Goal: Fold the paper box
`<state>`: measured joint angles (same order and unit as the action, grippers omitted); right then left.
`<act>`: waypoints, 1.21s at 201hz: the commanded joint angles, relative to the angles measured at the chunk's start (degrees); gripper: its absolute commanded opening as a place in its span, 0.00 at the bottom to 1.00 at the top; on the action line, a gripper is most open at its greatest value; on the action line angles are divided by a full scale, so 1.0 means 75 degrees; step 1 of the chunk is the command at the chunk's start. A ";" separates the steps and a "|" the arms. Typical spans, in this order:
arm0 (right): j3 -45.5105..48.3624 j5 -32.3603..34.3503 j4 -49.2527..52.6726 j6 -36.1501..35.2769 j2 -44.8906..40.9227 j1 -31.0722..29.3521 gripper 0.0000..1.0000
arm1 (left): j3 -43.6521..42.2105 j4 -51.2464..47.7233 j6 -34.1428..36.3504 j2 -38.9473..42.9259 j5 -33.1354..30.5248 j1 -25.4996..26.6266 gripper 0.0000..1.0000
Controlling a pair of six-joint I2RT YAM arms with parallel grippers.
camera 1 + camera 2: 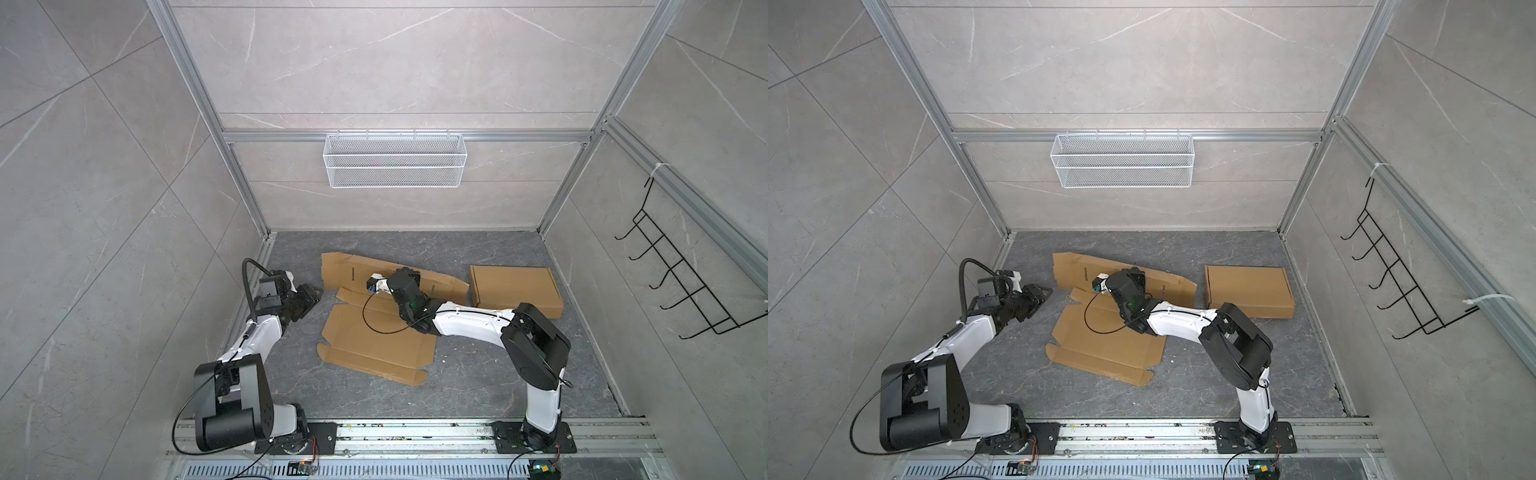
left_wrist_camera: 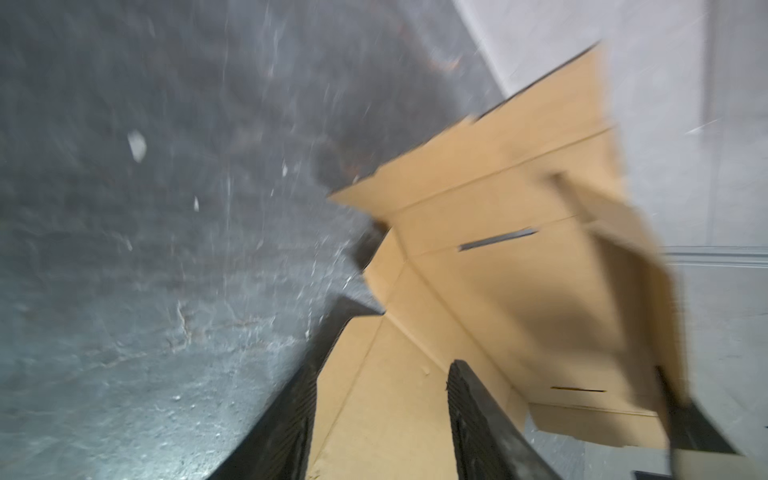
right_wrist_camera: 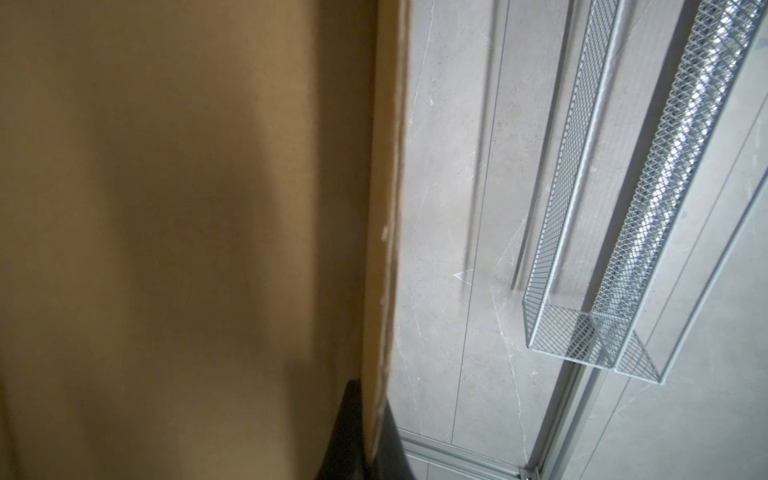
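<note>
In the middle of the dark floor (image 1: 478, 374), between both arms: the paper box (image 1: 374, 340), not yet a box, only a cut brown sheet. Lies flat with its near part; rises obliquely with its far panel (image 1: 353, 270), as seen in both top views.

Clenched on the upper edge of that far panel: the right gripper (image 1: 409, 275). Clearest in the right wrist view, with the thin cardboard edge pinched between both dark jaws. Probably holds the panel up so that the crease bends and one wall of the box forms; without this grip, would likely drop back flat.

Just beside the left edge of the sheet, low over the floor: the left gripper (image 1: 309, 294). Jaws apart in the left wrist view, with cardboard visible through the gap; seems to pinch nothing, though hard to confirm because of blur. Probably placed there to catch a side flap and turn it inward.

Further right, close to the far panel's end: a second box (image 1: 515, 293), already folded and closed, perhaps set aside as finished. On the back wall, a white wire basket (image 1: 395, 160); on the right wall, a black hook rack (image 1: 685, 282); both far from the work.
</note>
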<state>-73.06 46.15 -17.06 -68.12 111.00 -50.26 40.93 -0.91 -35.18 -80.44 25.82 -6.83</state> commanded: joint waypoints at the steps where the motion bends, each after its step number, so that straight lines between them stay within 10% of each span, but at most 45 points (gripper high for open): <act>1: -0.0187 -0.0062 0.0332 0.0227 0.0064 0.0003 0.00 | 0.0284 0.1011 0.0107 -0.0393 -0.0258 0.0461 0.54; 107: -0.0202 -0.0060 0.0586 0.0375 -0.0070 -0.0022 0.00 | 0.1368 0.1646 0.1588 -0.2558 -0.1310 0.1321 0.65; 243: -0.0298 0.0020 0.0646 0.0387 0.0035 -0.0118 0.00 | 0.1458 0.2274 0.0933 -0.2706 0.0027 0.1968 0.60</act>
<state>-73.84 46.26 -14.76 -66.39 111.00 -50.43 51.05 14.02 -27.27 -103.53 23.18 6.46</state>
